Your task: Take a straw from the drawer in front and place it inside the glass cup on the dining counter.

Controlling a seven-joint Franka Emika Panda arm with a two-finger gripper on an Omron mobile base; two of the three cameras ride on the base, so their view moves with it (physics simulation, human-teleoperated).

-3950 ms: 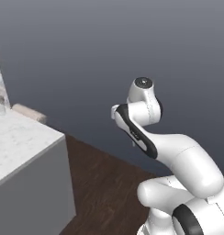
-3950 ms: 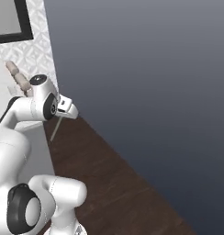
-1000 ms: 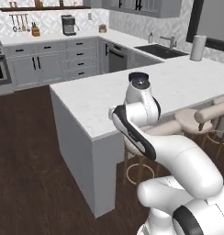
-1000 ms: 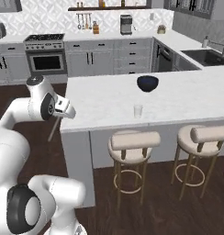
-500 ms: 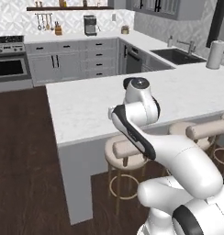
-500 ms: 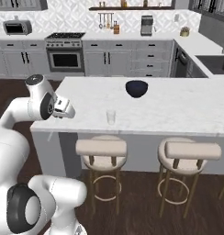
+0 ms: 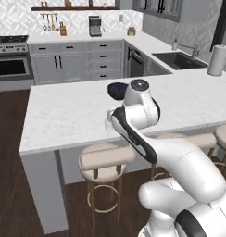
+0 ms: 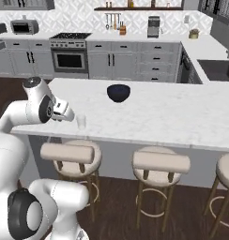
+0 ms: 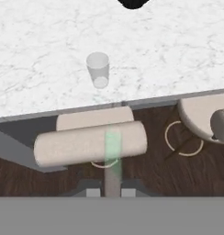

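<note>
Gripper (image 9: 112,193) looks clenched on the straw (image 9: 113,151), though blurred. Centre it over the glass cup (image 9: 98,69) before you lower.

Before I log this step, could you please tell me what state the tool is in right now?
Tool: shut on the straw, which stands up between its fingertips, short of the glass cup.
</note>
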